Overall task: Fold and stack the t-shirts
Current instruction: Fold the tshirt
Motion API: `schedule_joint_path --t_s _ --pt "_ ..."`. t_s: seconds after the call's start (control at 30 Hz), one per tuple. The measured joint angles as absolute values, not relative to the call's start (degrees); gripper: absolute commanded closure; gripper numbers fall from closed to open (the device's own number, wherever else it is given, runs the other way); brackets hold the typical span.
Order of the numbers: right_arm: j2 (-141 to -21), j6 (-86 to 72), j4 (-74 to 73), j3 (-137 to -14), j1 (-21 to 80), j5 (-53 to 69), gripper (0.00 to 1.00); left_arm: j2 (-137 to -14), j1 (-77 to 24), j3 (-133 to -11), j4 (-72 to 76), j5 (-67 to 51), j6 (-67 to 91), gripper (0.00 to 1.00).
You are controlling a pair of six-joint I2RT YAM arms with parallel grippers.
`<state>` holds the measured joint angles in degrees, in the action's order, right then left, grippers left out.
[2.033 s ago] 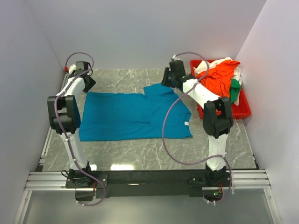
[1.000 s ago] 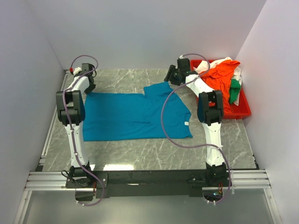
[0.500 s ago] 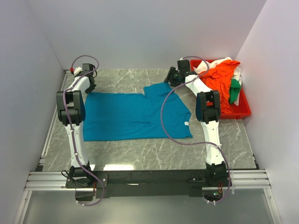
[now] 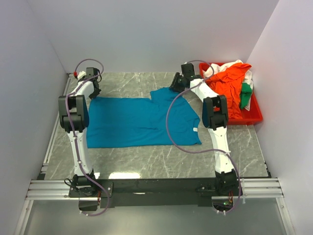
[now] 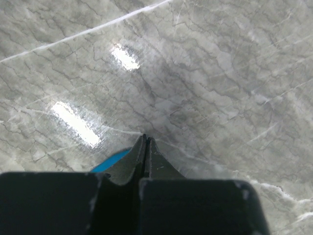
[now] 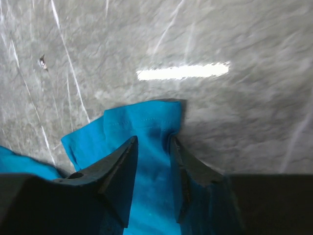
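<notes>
My left pincer [image 5: 145,140] is shut beside the shirt [image 4: 137,122] corner; my right pincer [image 6: 152,143], half-open, straddles its sleeve. Tray [image 4: 255,117] at two o'clock.

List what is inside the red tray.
A crumpled heap: an orange t-shirt on top, white cloth and green cloth at its edges. The heap hides the red tray's floor and anything beneath.

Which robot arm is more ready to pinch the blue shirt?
Right. The right gripper is open with the blue shirt lying between its fingers, so likely it just needs to close. The left gripper is shut, only a sliver of blue beside it.
</notes>
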<state>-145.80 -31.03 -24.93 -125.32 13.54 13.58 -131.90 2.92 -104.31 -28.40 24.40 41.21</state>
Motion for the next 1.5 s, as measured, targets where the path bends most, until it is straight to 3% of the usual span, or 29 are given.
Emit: schedule_joint_path --t_s 0.4,1.17,1.5 --pt "-145.82 -30.06 -25.93 -125.32 14.74 12.27 1.00 -130.80 2.83 -103.31 -28.40 22.65 41.19 0.99" --pt "-128.57 -28.80 -14.57 -106.65 14.59 12.88 1.00 -119.81 2.74 -96.92 -27.18 20.78 41.25 0.99" --pt "-117.89 -28.56 -12.67 -92.90 14.59 10.94 1.00 -115.42 2.76 -92.40 -27.68 20.80 41.76 0.99"
